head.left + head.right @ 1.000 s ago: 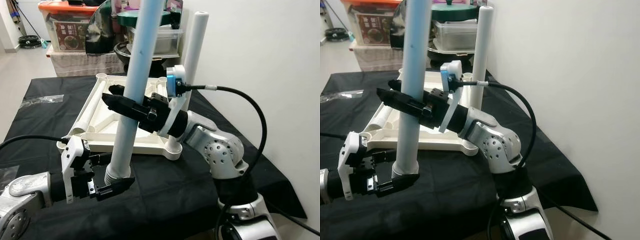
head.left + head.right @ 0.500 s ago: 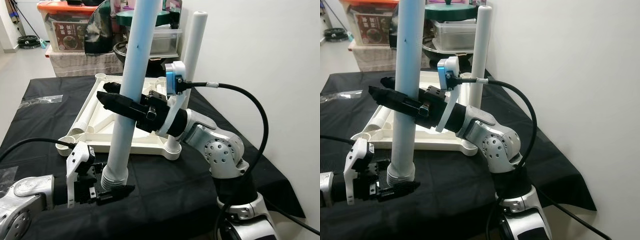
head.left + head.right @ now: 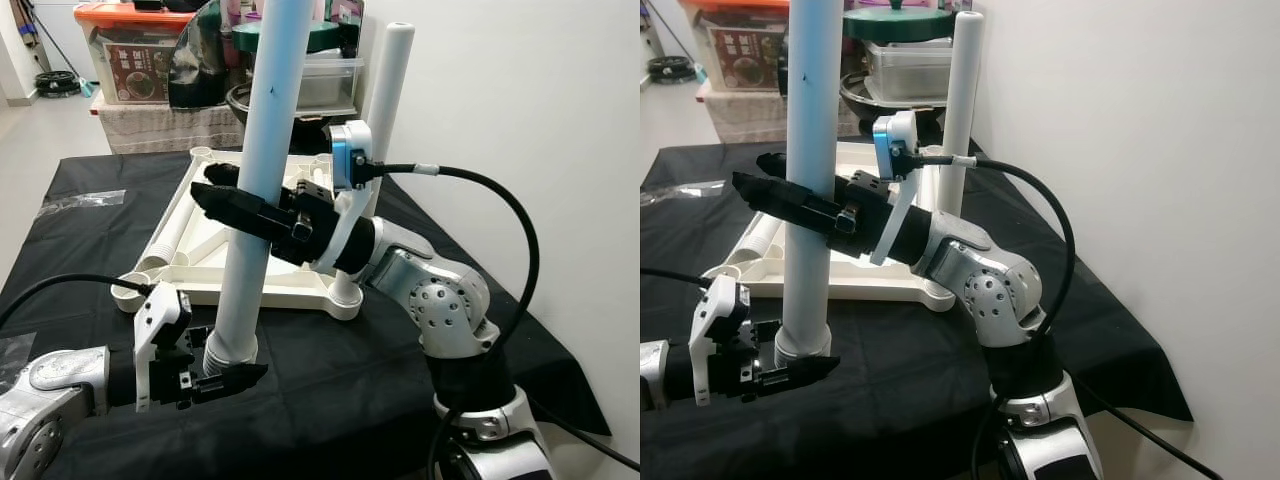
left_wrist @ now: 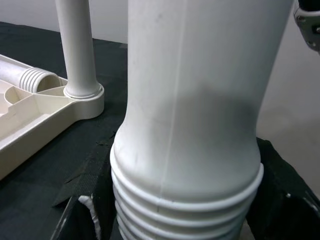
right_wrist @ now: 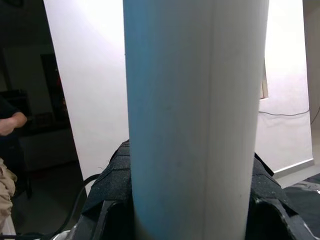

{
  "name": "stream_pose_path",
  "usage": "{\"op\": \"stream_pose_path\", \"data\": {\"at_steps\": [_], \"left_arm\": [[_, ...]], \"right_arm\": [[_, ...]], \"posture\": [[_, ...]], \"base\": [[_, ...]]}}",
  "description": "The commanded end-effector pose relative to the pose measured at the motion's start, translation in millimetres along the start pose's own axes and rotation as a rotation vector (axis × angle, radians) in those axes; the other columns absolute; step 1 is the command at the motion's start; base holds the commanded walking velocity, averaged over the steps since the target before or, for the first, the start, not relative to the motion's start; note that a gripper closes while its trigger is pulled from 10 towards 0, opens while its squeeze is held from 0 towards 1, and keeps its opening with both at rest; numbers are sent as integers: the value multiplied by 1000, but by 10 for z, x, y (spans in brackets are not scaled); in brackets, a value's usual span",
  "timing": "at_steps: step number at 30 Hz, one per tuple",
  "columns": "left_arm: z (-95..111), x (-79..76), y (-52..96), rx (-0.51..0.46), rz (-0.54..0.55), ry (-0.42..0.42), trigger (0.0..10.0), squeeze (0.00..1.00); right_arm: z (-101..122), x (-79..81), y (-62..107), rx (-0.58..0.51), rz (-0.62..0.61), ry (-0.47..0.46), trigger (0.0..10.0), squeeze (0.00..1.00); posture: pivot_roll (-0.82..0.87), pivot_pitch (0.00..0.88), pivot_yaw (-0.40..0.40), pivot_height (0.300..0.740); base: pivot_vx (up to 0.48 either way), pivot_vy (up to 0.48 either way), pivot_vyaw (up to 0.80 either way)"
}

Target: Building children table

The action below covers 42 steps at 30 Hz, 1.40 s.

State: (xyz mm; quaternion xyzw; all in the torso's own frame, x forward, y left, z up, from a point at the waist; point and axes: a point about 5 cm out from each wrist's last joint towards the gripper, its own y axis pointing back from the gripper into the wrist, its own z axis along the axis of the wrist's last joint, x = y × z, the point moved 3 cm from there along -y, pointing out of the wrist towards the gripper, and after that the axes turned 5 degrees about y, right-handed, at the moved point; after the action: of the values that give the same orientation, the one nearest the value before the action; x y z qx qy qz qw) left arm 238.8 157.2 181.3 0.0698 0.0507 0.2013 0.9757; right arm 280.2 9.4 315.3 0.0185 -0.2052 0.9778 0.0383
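Both grippers' fingers pinch the upright table leg [image 3: 258, 170], near the upturned tabletop [image 3: 215, 255] with its fitted leg [image 3: 382, 110].

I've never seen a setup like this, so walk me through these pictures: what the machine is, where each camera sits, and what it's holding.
This is a humanoid robot with two silver arms. The two wide pictures come from cameras in its head, looking down at a black-covered table. The two close-ups come from cameras on its wrists.

On the table lies an upside-down white children's tabletop, with one leg already standing in a corner. The robot holds a second white leg upright. Its right end effector is clamped round the middle, and the left end effector grips the ribbed bottom end, seen in the left wrist view.
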Motion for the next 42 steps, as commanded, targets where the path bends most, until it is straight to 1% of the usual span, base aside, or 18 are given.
{"op": "stream_pose_path", "data": {"at_steps": [1,3,4,5,10,12,14,16,20,23,24,26,32,33,34,36,37,42], "left_arm": [[-12,11,-9,26,-3,-25,10000,0],[-12,11,-9,26,-3,-25,10000,0],[-16,13,-7,34,-2,-35,10000,0],[-9,16,-2,39,1,-46,10000,0],[5,15,9,48,-1,-65,10000,0],[11,2,14,58,-14,-80,10000,0],[11,2,14,58,-14,-80,10000,0],[36,-5,-7,53,-24,-91,10000,0],[52,-5,-17,49,-26,-95,10000,0],[81,-4,-38,41,-33,-101,10000,0],[81,-4,-38,41,-33,-101,10000,0],[112,-7,-71,24,-40,-102,10000,0],[113,-16,-82,25,-54,-104,10000,0],[105,-17,-83,28,-56,-104,10000,0],[95,-17,-84,31,-58,-103,10000,0],[88,-18,-84,33,-59,-102,10000,0],[78,-20,-85,36,-60,-101,10000,0],[35,-28,-78,52,-66,-102,10000,0]], "right_arm": [[-15,48,-22,7,22,-27,10000,67],[-15,48,-22,7,22,-27,10000,67],[-27,38,-11,17,19,-27,10000,1000],[-71,41,15,45,28,-27,10000,0],[-146,76,60,83,53,-32,10000,0],[-247,127,85,106,70,-57,10000,0],[-247,127,85,106,70,-57,10000,0],[-337,154,88,118,71,-80,10000,0],[-367,162,86,122,70,-87,10000,0],[-447,177,78,128,58,-106,10000,0],[-447,177,78,128,58,-106,10000,0],[-521,175,64,121,32,-98,10000,0],[-557,169,70,121,19,-87,10000,0],[-557,168,70,117,16,-88,4784,0],[-555,161,67,111,10,-88,1569,0],[-552,156,65,106,5,-87,1569,0],[-546,148,63,100,1,-87,0,0],[-510,128,56,81,-4,-83,0,0]], "posture": [[70,0,-51,740],[70,0,-51,740],[71,0,-51,740],[77,0,-56,740],[77,0,-56,740],[78,0,-54,740],[78,0,-54,740],[79,0,-53,740],[80,0,-53,740],[82,0,-50,740],[82,0,-50,740],[79,0,-46,740],[80,0,-44,740],[80,0,-44,740],[79,0,-44,740],[79,0,-44,740],[79,0,-44,740],[78,0,-45,740]], "base": [[0,0,0],[0,0,0],[0,0,0],[0,0,0],[0,0,0],[0,0,0],[0,0,0],[0,0,0],[0,0,0],[0,0,0],[0,0,0],[0,0,0],[0,0,0],[0,0,0],[0,0,0],[0,0,0],[0,0,0],[0,0,0]]}}
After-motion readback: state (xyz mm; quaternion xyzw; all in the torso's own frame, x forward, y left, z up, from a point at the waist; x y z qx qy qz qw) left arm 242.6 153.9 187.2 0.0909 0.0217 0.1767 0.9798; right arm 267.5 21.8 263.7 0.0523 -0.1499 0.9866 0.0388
